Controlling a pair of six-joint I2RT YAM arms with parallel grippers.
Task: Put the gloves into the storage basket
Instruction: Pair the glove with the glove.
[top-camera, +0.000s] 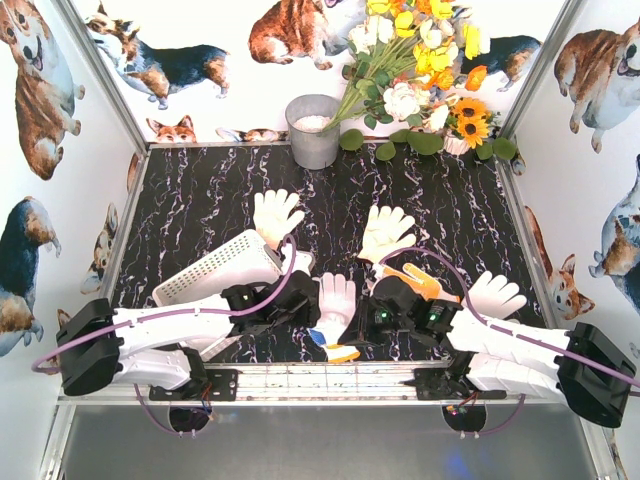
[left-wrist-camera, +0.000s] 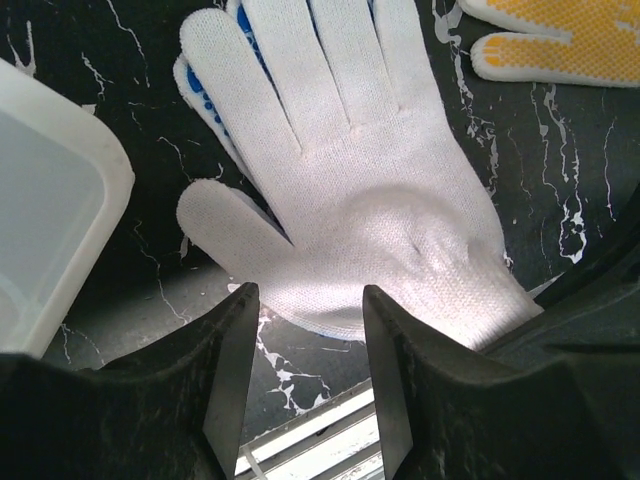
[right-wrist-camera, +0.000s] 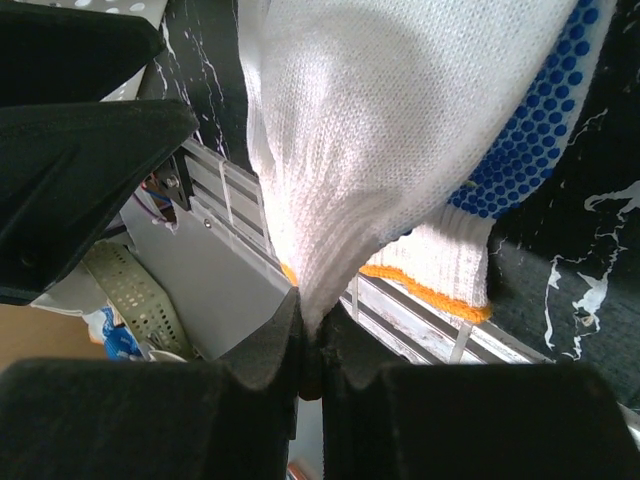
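A cream-white glove (top-camera: 336, 300) lies at the near middle on top of a blue dotted glove (right-wrist-camera: 540, 140) with an orange cuff (top-camera: 341, 352). My right gripper (right-wrist-camera: 310, 335) is shut on the white glove's cuff, and the fabric (right-wrist-camera: 380, 130) rises from its pinch. My left gripper (left-wrist-camera: 310, 300) stands open just short of the same glove (left-wrist-camera: 350, 180), with nothing between its fingers. The white storage basket (top-camera: 215, 270) lies tilted to the left, its corner (left-wrist-camera: 50, 230) beside my left gripper. A yellow glove (top-camera: 385, 233) and three other white gloves (top-camera: 275, 215) (top-camera: 495, 295) rest on the table.
A grey metal bucket (top-camera: 313, 130) and a bunch of flowers (top-camera: 420, 70) stand at the back wall. The table's metal front rail (top-camera: 330, 378) runs just on the near side of both grippers. The two grippers (top-camera: 300, 300) (top-camera: 365, 320) sit close together on either side of the middle glove.
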